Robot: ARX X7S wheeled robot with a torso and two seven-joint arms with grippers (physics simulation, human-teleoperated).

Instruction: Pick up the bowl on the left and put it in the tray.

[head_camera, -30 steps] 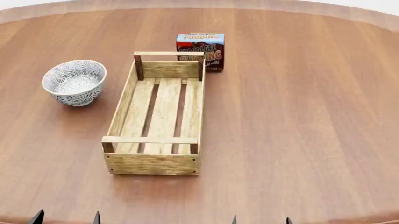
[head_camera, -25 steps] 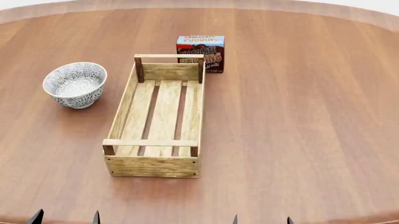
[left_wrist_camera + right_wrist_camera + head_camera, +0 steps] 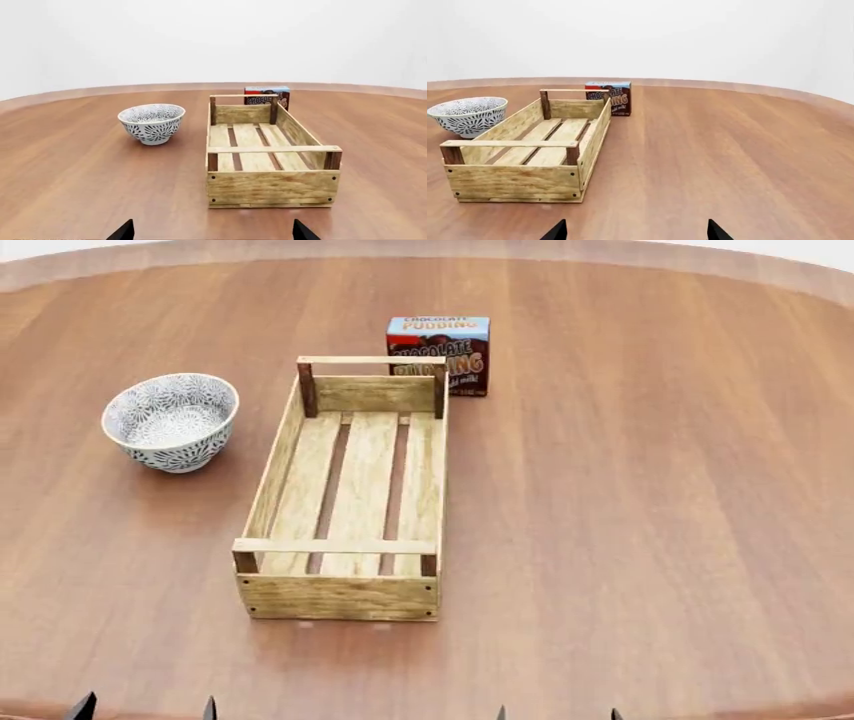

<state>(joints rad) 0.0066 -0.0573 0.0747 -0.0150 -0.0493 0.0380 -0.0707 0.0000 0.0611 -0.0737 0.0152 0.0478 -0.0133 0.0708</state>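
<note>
The bowl (image 3: pixel 171 420), white with a grey-blue floral pattern, stands upright on the table to the left of the tray (image 3: pixel 278 465), apart from it. The tray is a long light-wood crate with a slatted bottom and nothing in it. Only the dark fingertips of both grippers show at the head view's lower edge, well short of bowl and tray. My left gripper (image 3: pixel 146 710) is open, and so is my right gripper (image 3: pixel 558 713). In the left wrist view the bowl (image 3: pixel 152 122) and tray (image 3: pixel 270 187) lie ahead of the open left gripper (image 3: pixel 212 232). The right wrist view shows the tray (image 3: pixel 514 182), the bowl (image 3: pixel 468 115) and the open right gripper (image 3: pixel 636 231).
A chocolate pudding box (image 3: pixel 438 352) stands just behind the tray's far right corner. The round wooden table (image 3: pixel 667 490) stretches wide to the right of the tray, and its far edge curves behind the box.
The bowl, tray and box have slid slightly to the right in the head view, so the view has shifted a little. Both grippers stay open at the lower edge.
</note>
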